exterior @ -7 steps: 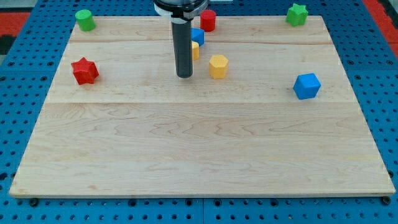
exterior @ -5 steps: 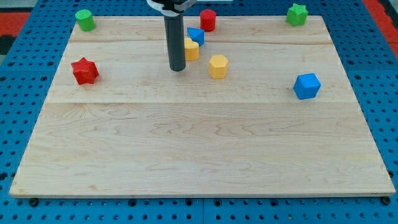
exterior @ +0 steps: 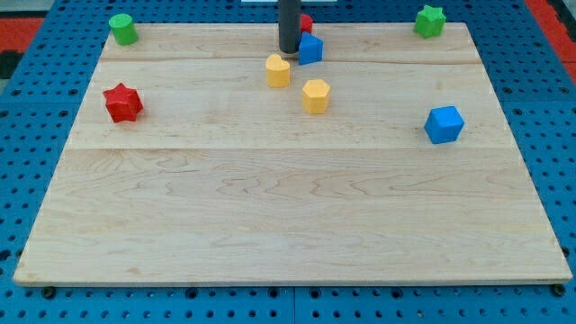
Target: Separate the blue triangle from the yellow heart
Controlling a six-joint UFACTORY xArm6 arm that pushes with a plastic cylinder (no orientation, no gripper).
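The blue triangle (exterior: 310,49) lies near the view's top centre of the wooden board. My tip (exterior: 289,49) stands right at its left side, touching or nearly touching it. The yellow heart (exterior: 278,70) lies a little below and to the left of the tip, with a small gap between it and the blue triangle. A red cylinder (exterior: 305,22) stands just behind the blue triangle, mostly hidden by the rod.
A yellow hexagon (exterior: 316,95) lies below right of the heart. A blue cube (exterior: 444,124) is at the right. A red star (exterior: 122,102) is at the left. A green cylinder (exterior: 123,28) and a green star (exterior: 430,20) sit at the top corners.
My tip moved up and to the right, from left of the yellow heart to the blue triangle's left side. The blue triangle shifted right and slightly up, away from the heart.
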